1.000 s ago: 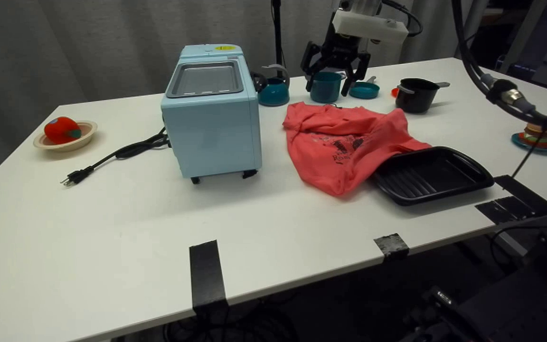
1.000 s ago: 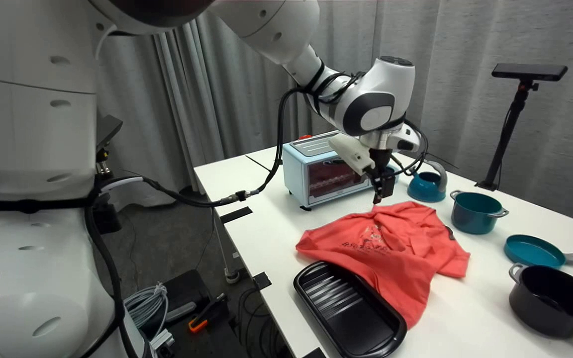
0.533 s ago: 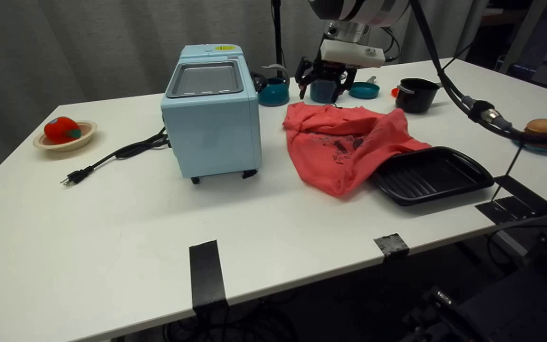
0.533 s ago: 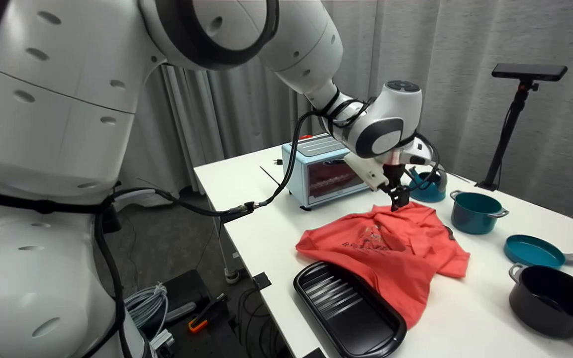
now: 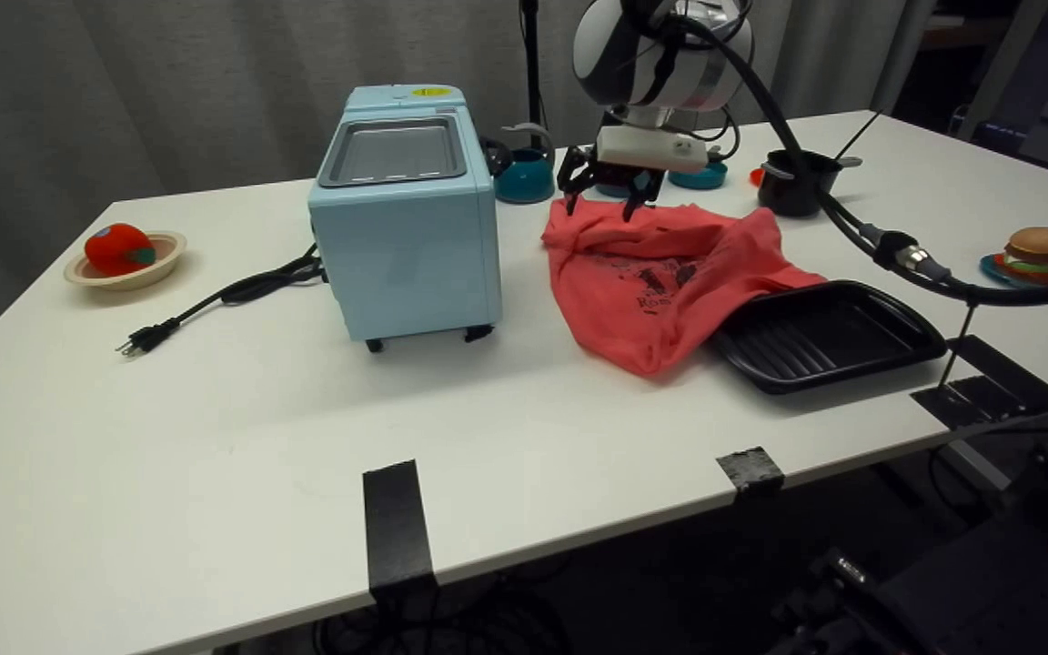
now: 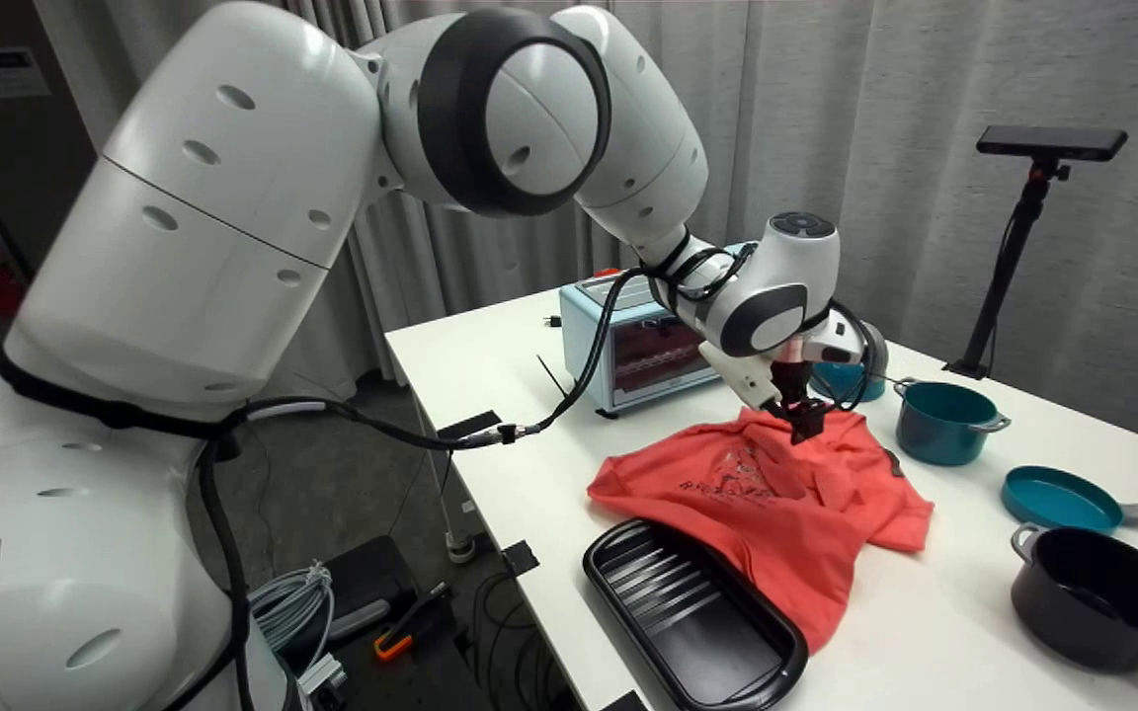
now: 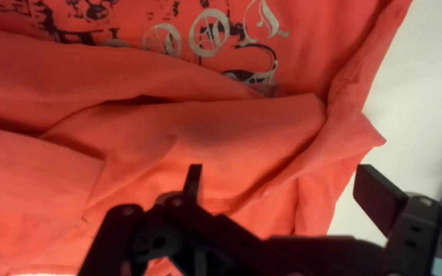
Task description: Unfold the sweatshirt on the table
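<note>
Fingers (image 7: 378,199) have dropped nearer the printed coral sweatshirt (image 5: 660,282), rumpled in folds.

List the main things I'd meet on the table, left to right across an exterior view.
In an exterior view: beige bowl, light blue toaster oven, teal kettle, coral sweatshirt, black ribbed tray, hamburger.

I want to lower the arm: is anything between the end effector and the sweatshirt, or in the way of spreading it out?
Nothing visible stands between the open end effector and the sweatshirt beneath it. For spreading, the black tray right against one edge may obstruct, as might the teal pot near the opposite edge.
</note>
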